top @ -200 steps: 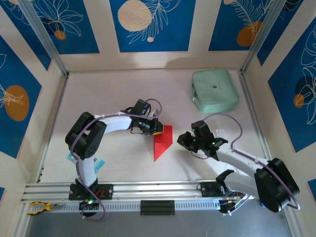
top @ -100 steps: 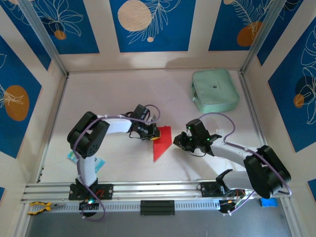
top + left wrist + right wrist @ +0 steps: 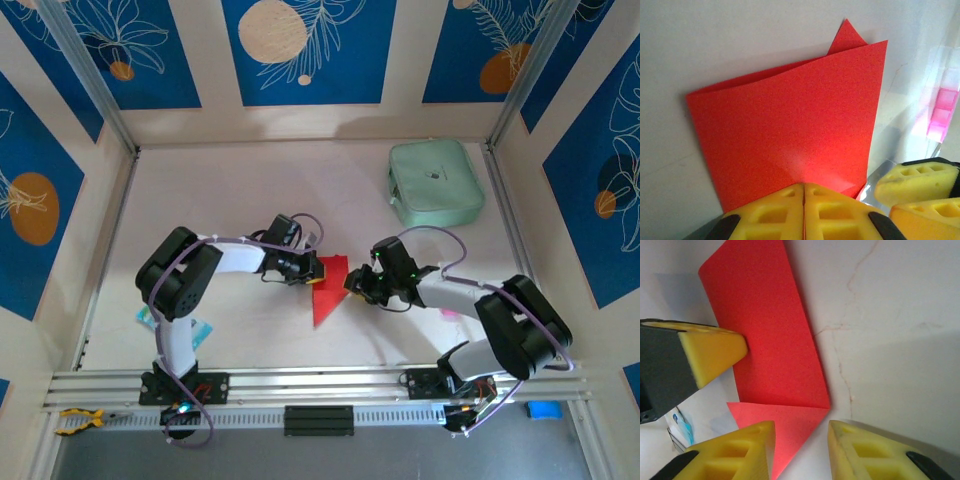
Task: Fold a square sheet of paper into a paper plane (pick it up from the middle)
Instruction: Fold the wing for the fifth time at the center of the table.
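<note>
On the pale table, the two arms reach inward toward its centre, well apart from the mint-green pouch lying at the far right corner. Between them lies the square sheet of paper, bright red, already creased into a narrower shape that points toward the near edge and rests flat. The left end effector has its yellow fingers together, tips set on the sheet's left edge, apparently to pin it so it cannot slide. The right end effector sits at the opposite edge, fingers apart either side of a folded triangular flap, seemingly placed to take or press the next fold
</note>
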Controlling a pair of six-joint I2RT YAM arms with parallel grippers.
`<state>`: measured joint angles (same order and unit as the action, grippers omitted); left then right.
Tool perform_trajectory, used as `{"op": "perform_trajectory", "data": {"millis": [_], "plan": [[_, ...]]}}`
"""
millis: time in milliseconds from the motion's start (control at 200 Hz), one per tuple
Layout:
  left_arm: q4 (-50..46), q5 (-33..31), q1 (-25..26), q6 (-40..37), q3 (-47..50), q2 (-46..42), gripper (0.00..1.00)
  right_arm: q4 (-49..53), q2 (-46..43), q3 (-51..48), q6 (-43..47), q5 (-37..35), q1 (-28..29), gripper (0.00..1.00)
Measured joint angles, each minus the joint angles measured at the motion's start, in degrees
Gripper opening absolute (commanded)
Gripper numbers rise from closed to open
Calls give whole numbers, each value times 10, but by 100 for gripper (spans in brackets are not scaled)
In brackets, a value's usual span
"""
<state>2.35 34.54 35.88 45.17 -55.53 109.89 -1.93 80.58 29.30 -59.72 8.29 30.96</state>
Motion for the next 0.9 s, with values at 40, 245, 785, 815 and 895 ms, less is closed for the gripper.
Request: {"op": "perform_trajectory", "data": {"millis": [40,245,785,815,895], "plan": [[0,1,0,0,0,0,10,0,3,0,-1,1,-3,35],[0,2,-1,0,0,0,10,-10,10,0,-4,15,-25,33],[0,2,-1,0,0,0,10,-63,75,11,-18,75,-35,28],[0,2,-1,0,0,0,10,-65,75,11,-18,76,-35,28],[0,2,-1,0,0,0,10,-70,75,11,-18,79,-35,28]]}}
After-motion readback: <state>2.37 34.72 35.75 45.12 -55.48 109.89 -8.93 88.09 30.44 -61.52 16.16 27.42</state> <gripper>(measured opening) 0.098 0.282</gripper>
